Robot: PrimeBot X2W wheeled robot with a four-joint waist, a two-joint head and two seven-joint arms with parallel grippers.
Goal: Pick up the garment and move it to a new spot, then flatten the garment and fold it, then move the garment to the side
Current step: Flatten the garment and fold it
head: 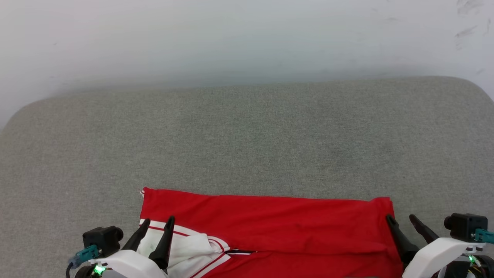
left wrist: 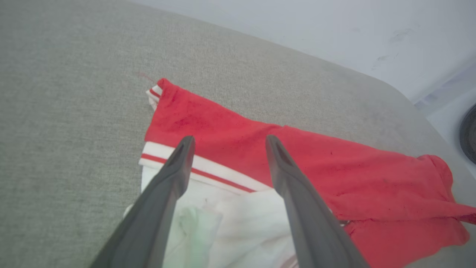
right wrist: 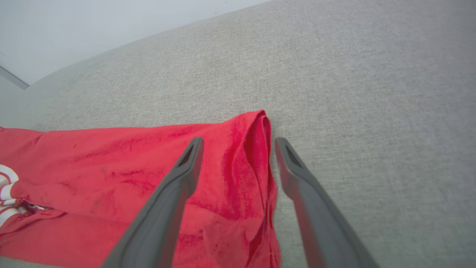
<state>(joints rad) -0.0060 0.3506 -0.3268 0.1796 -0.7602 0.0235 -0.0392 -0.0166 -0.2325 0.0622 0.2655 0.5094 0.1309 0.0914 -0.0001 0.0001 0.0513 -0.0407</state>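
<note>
Grey upholstery bears the garment (red, white-sleeved); left end effector and right end effector spread.

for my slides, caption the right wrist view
Open right gripper framing the edge of the red garment on a grey fabric surface.

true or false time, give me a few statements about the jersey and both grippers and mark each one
1. The garment lies on the grey surface, at the edge nearest the robot. True.
2. The left gripper is shut on the white sleeve. False: its fingers are apart above the sleeve, gripping nothing.
3. The right gripper is open at the garment's right end, one finger over red cloth and one over grey surface. True.
4. The garment is spread flat with both sleeves out. False: it is folded into a long band, with one white sleeve showing at its left end.
</note>
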